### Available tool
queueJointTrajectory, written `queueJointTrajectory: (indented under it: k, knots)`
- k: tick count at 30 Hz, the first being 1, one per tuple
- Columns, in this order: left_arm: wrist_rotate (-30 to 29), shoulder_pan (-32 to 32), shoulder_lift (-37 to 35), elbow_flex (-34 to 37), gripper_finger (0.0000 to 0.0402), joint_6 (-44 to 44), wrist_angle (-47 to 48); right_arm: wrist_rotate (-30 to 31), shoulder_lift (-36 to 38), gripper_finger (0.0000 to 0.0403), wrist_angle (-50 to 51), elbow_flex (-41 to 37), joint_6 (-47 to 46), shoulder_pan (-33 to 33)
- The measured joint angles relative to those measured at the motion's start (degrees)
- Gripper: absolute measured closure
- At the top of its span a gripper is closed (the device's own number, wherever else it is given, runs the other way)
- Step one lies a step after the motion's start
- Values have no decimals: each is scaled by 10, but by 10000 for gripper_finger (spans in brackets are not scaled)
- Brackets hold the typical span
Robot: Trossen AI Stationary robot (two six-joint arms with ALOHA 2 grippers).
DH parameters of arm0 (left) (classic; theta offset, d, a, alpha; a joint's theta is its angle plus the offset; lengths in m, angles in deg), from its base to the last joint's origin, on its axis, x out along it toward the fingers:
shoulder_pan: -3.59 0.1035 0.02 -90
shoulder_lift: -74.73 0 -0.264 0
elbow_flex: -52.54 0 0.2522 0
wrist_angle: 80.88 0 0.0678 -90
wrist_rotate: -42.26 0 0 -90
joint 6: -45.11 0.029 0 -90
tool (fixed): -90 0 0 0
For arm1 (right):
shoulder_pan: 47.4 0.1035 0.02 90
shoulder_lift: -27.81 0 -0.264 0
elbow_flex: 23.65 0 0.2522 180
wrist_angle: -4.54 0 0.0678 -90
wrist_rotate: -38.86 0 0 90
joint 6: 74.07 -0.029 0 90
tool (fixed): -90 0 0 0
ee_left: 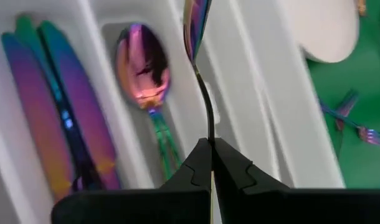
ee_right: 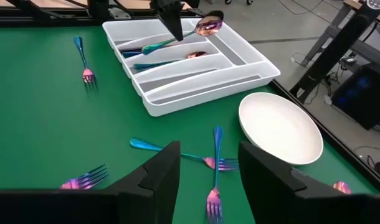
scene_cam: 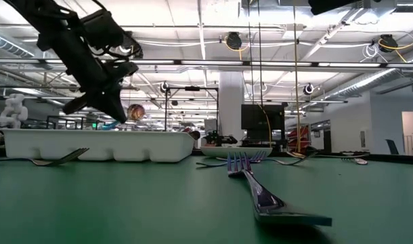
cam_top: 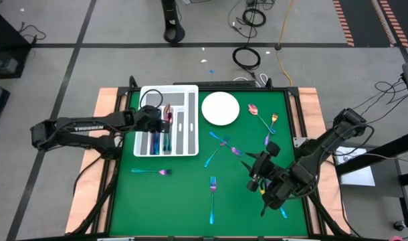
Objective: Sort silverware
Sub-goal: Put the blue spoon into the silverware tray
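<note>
Over the tray, the left gripper pinches a spoon, perhaps above the spoon slot; right gripper waits agape.

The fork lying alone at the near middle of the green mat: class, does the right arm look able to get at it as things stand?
Probably yes. The right gripper hangs open and empty beside the fork, with bare mat between them. The left gripper is busy over the tray, holding a spoon.

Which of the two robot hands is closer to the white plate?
Left. The left gripper, shut on a spoon, hangs over the tray beside the white plate; the right gripper sits farther off.
</note>
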Motion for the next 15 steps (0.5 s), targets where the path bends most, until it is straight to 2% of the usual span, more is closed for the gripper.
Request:
queueJointTrajectory:
  k: [5, 15]
  knots:
    - [29, 9, 0, 23, 400, -28, -18, 0, 0, 252, -7, 0, 0, 0]
    - [36, 11, 15, 25, 400, -58, -47, 2, 0, 252, -10, 0, 2, -2]
